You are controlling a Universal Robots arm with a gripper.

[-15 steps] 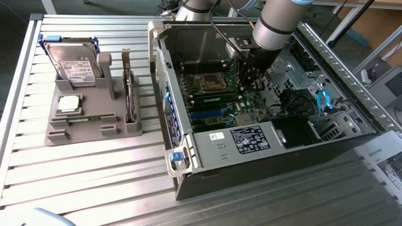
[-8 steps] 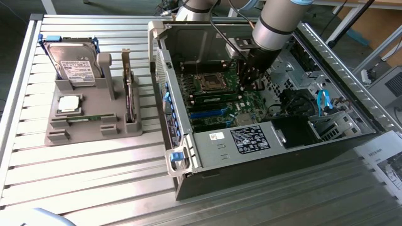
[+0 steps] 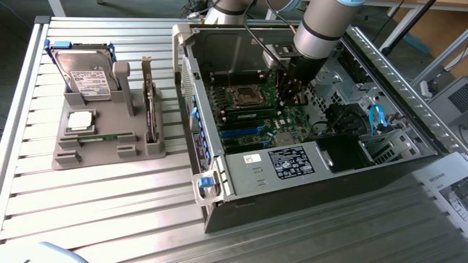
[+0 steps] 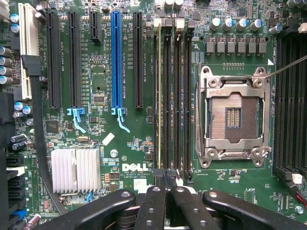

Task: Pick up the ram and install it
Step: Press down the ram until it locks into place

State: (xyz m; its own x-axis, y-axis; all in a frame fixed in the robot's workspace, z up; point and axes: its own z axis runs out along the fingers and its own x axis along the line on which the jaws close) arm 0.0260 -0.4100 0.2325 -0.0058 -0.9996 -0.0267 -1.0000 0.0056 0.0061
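Gripper (image 4: 168, 188): we are seeing its fingers pressed together with nothing between them, hanging over the motherboard (image 4: 124, 143) inside the open computer case (image 3: 307, 203).
Ram (image 4: 159, 96): we are viewing it edge-on, standing in a memory slot near the empty processor socket (image 4: 233, 117), its end just beside the fingertips.
Second ram (image 3: 98, 138): we are finding it standing on its long edge in the grey tray (image 3: 102, 154), well apart from the case.

The arm (image 3: 321, 27) reaches steeply down from above, and the gripper (image 3: 291, 97) points downward with its two fingers (image 4: 154, 206) pressed together.
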